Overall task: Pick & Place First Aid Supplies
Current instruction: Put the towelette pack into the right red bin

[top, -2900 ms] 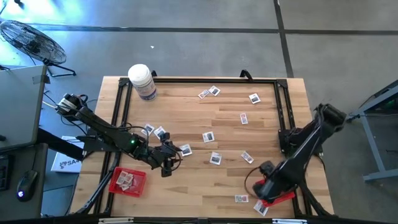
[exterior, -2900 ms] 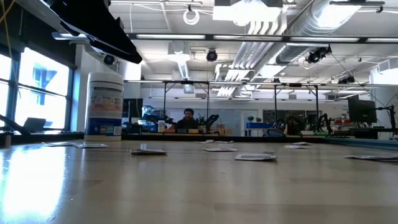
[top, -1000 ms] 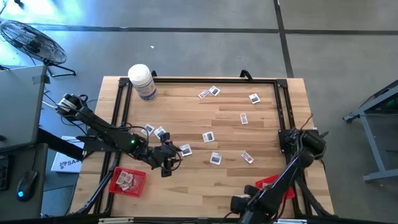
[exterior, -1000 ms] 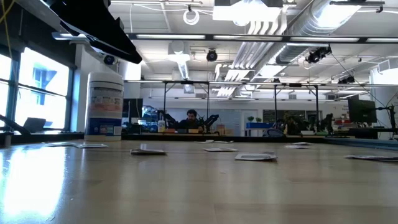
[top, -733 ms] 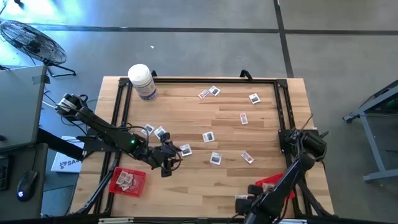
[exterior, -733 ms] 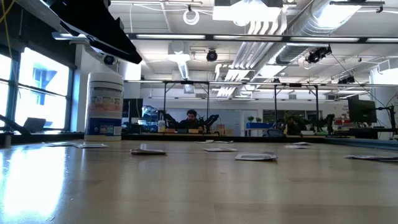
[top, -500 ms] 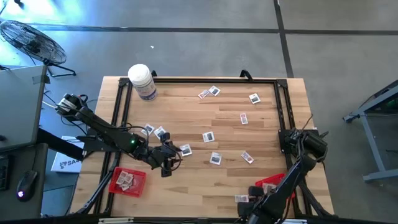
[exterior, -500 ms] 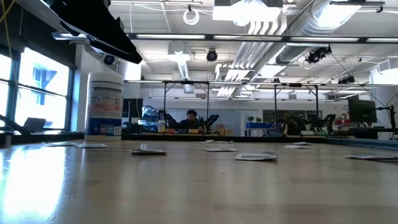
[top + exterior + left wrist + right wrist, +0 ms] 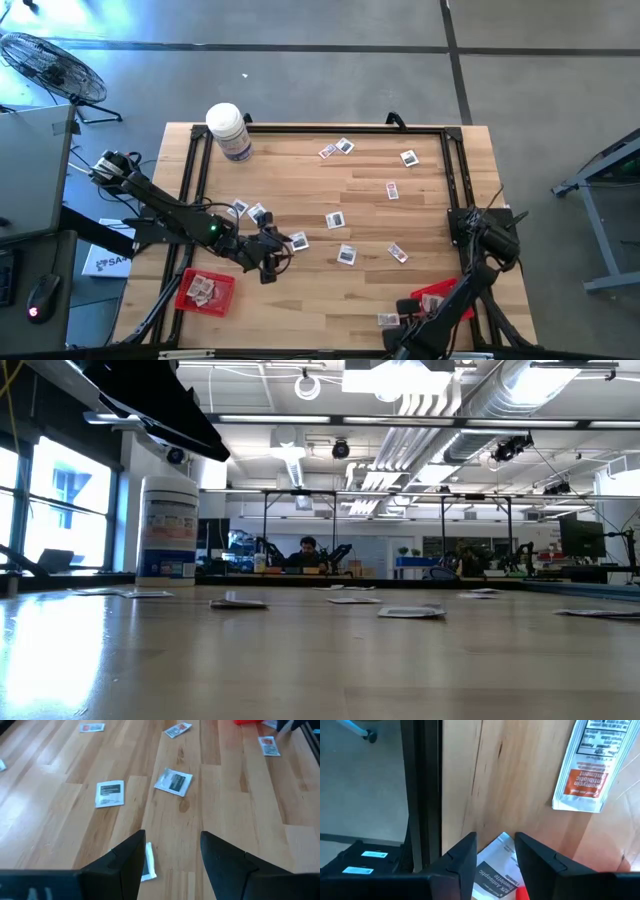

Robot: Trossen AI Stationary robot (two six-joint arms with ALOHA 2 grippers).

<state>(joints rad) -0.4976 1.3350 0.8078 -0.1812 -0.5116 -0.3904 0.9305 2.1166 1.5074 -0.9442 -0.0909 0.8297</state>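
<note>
Right end effector (image 9: 492,851) now back over near-edge packet (image 9: 495,870).

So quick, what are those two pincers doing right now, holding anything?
Left pincer: open, empty, above the wooden table.
Right pincer: open, empty, over a small flat white packet at the table's near edge.

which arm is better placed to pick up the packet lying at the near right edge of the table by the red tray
The right. Its claw is open directly over that packet at the table's near right edge, beside the red tray. The left claw hovers near the left-center packets, much farther off.
</note>
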